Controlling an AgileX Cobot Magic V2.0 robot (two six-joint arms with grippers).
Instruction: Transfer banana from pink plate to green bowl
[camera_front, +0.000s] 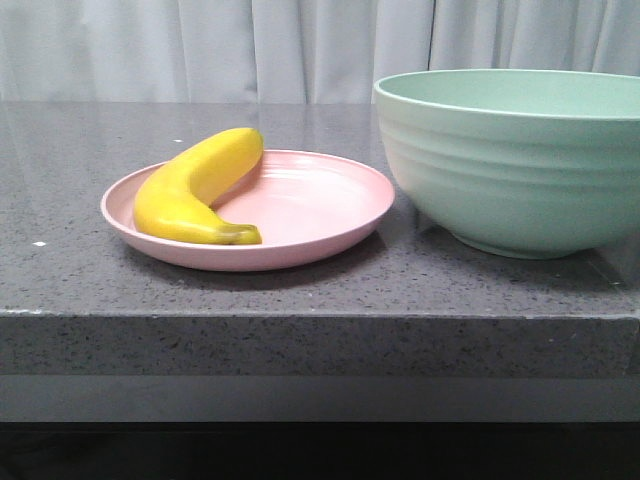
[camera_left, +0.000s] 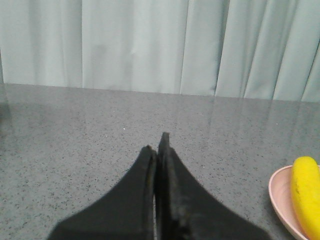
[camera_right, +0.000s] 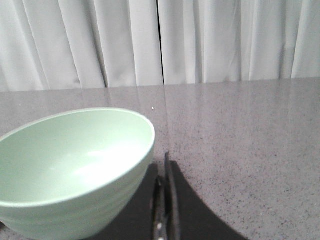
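1. While the front view takes in the whole scene, it shows neither claw; each claw appears only in its own wrist view.
2. Seen from the front, the banana (camera_front: 196, 187) lies on the pink plate (camera_front: 320, 215), and the green bowl (camera_front: 520, 165) stands just beside the plate on the right, their rims close together; I cannot tell whether they touch.
3. Both stand on the grey speckled table (camera_front: 70, 270), with a pale curtain (camera_front: 200, 45) behind.
4. From the left wrist view, the left claw (camera_left: 159, 145) has its two dark fingers pressed together with nothing between them, well up over bare table.
5. That view catches only a slice of the plate and one end of the banana at its edge; the bowl is out of it.
6. From the right wrist view, the right claw (camera_right: 165, 175) is likewise closed to a thin line, empty, just beside the bowl's outer wall.
7. That view looks into the bowl, whose inside holds nothing; the plate and banana are out of it.
8. In the front view the banana sits on the plate's left half, its long axis running from near-front to the back right.
9. Its dark tip points toward the front, near the plate's middle, and its curved back bulges toward the plate's left rim.
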